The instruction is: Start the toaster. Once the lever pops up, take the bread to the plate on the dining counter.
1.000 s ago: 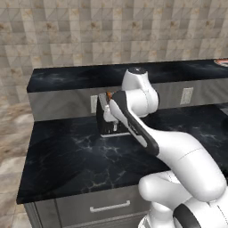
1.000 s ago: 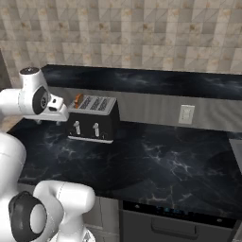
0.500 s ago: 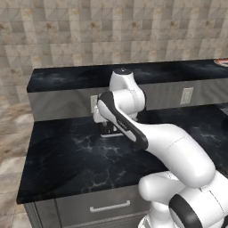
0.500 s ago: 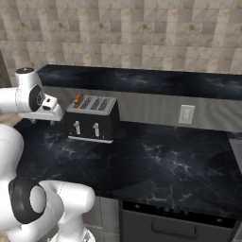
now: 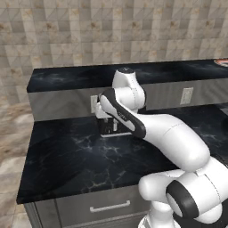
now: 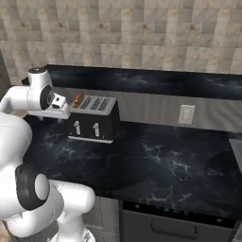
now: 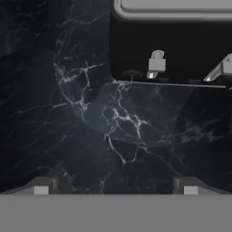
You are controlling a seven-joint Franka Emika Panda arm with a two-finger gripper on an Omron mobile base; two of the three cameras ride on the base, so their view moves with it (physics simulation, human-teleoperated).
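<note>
- The gripper (image 7: 116,190) is seen in the hand view with its fingertips (image 7: 41,186) spread as wide as they go and nothing between them; only bare black worktop (image 7: 68,113) lies beneath.
- Over the last second the wrist has shifted only slightly, staying beside the toaster's left end, with the jaws kept wide throughout. It is judged that the hand is being lined up for a press on a lever, which is not yet touched, so the toaster is not yet started.
- The two pale levers (image 7: 156,63) are shown close up in the hand view, both still high on the black front; in the right base view they are small.
- The bread (image 6: 79,100) is shown in the right base view, standing up from the toaster's left slot, just beside the hand.
- In the left base view the toaster is largely hidden behind the arm, but the plate (image 5: 221,62) is glimpsed at the far right edge, on the dining counter (image 5: 178,72), well apart from the bread.
</note>
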